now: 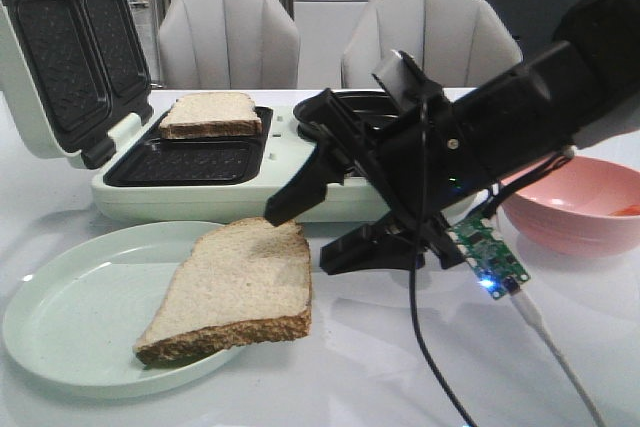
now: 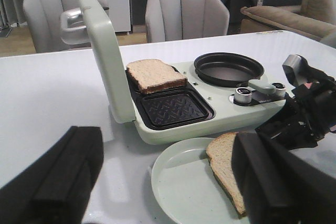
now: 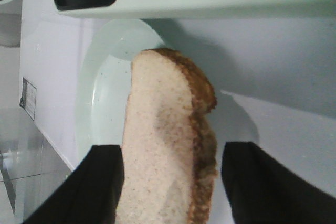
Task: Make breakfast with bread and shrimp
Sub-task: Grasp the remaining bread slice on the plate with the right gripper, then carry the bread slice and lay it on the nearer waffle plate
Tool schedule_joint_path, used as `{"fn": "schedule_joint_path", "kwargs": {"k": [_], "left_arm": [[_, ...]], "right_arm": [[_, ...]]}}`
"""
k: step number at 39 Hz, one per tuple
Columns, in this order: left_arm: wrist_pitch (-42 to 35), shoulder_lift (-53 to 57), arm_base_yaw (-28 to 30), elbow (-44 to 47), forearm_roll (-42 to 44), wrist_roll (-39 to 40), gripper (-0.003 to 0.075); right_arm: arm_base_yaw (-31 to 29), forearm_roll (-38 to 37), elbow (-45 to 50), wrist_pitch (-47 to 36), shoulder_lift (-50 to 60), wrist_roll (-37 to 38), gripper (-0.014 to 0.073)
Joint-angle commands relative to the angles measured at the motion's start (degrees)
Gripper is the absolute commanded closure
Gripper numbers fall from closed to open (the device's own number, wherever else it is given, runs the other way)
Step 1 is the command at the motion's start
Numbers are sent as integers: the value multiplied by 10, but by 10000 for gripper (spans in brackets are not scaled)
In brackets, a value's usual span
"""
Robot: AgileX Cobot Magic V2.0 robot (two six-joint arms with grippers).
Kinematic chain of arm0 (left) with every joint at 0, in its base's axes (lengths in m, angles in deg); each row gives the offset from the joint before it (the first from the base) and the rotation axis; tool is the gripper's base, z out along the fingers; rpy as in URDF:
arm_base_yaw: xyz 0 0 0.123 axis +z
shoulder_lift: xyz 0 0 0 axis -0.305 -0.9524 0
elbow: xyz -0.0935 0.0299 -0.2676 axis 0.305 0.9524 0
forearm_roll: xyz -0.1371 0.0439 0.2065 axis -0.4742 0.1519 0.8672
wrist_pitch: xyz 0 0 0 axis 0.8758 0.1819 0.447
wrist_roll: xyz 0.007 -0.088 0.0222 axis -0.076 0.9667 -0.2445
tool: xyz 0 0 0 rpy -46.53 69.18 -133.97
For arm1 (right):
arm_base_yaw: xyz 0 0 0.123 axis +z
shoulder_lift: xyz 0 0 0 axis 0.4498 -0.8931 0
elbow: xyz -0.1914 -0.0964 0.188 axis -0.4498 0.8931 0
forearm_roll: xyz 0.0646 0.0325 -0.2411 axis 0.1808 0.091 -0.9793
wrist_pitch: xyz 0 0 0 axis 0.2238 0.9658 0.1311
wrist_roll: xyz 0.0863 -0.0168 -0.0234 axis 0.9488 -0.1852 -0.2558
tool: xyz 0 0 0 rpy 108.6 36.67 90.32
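My right gripper (image 1: 297, 225), jaws wide, straddles a bread slice (image 1: 235, 287) on the plate (image 1: 70, 322); at twelve o'clock, another slice (image 1: 210, 113) sits in the sandwich maker (image 1: 190, 197)

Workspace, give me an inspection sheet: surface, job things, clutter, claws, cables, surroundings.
Surface: white table, glossy.
Job's things: one bread slice in the sandwich maker's far well, lid open; second slice half on the green plate, overhanging its rim. Something orange in the pink bowl, too small to identify.
Clutter: nothing seen.
Claws: right claw open, fingers on either side of the second slice, apparently not closed on it; left claw open, holding nothing, away from the food.
Cables: black cable hanging from the right arm to the table; exposed circuit board with a lit blue LED.
Surroundings: two grey chairs behind the table.
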Motion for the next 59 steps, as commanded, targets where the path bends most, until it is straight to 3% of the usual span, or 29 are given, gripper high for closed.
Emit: {"fn": "schedule_joint_path", "kwargs": {"k": [1, 7, 19, 31, 40, 50, 59], "left_arm": [[-49, 7, 1, -14, -4, 6, 155], [-49, 7, 1, -14, -4, 6, 155], [-49, 7, 1, -14, -4, 6, 155], [-49, 7, 1, -14, -4, 6, 155], [-49, 7, 1, -14, -4, 6, 155], [-49, 7, 1, -14, -4, 6, 155], [-49, 7, 1, -14, -4, 6, 155]], "right_arm": [[11, 20, -22, 21, 16, -8, 83], [20, 21, -30, 18, 1, -8, 97], [18, 21, -30, 15, 1, -8, 456], [18, 26, -52, 39, 51, -18, 456], [20, 26, -157, 38, 60, -17, 456], [21, 33, -265, -12, 6, -17, 456], [21, 46, -348, -3, -78, -17, 456]]}}
